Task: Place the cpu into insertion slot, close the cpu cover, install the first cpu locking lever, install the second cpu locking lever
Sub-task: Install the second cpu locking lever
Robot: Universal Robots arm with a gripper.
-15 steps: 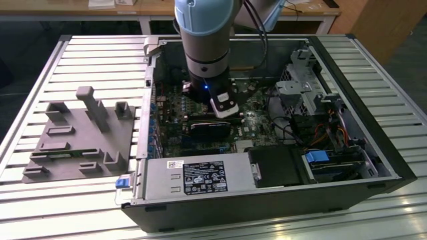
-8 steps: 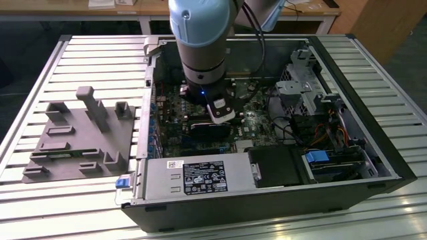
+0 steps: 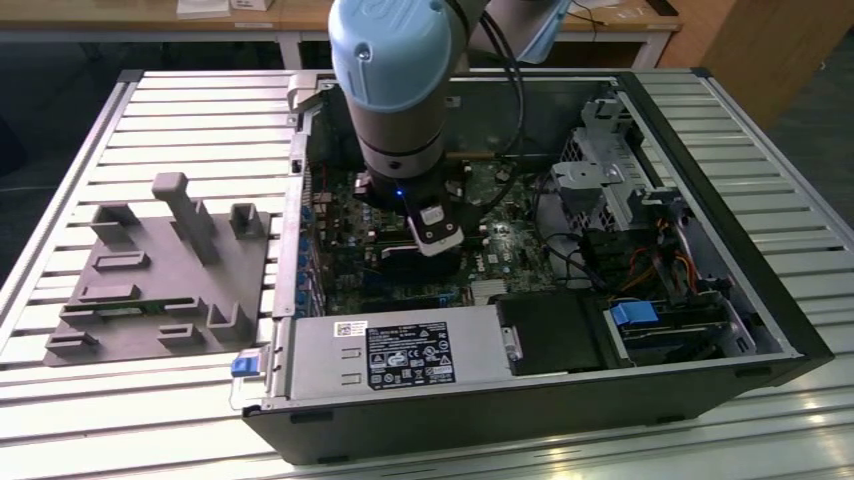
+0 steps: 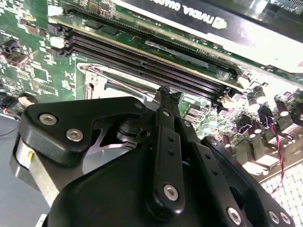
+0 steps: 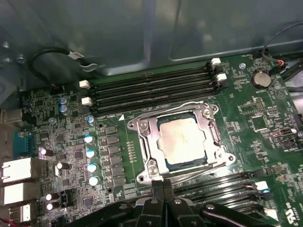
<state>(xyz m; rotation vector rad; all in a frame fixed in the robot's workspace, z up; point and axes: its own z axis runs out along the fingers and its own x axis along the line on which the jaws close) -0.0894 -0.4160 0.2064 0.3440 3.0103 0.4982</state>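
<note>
Take the insertion slot (image 5: 182, 144) as your landmark. In the first wrist view, the cpu (image 5: 182, 141) already lies flat inside it, its dull silver top showing through the square window of the cpu cover (image 5: 151, 142), which looks to be down over the chip. Thin wire levers run along the socket's edges: one (image 5: 182, 105) on the side toward the long memory slots (image 5: 151, 90), another (image 5: 199, 171) along the side nearest the tool. Whether either is fully hooked you can't be sure from here; the far one seems to sit slightly proud.

Your gripper (image 5: 163, 185) hangs just beside the socket's near edge, its fingertips pressed together with no gap and nothing between them. The near lever's long axis runs crosswise to the fingers, directly ahead of the tips.

In the exterior view the arm (image 3: 398, 90) reaches down into the open computer case (image 3: 534, 400), wrist low over the green board (image 3: 514, 250).
</note>
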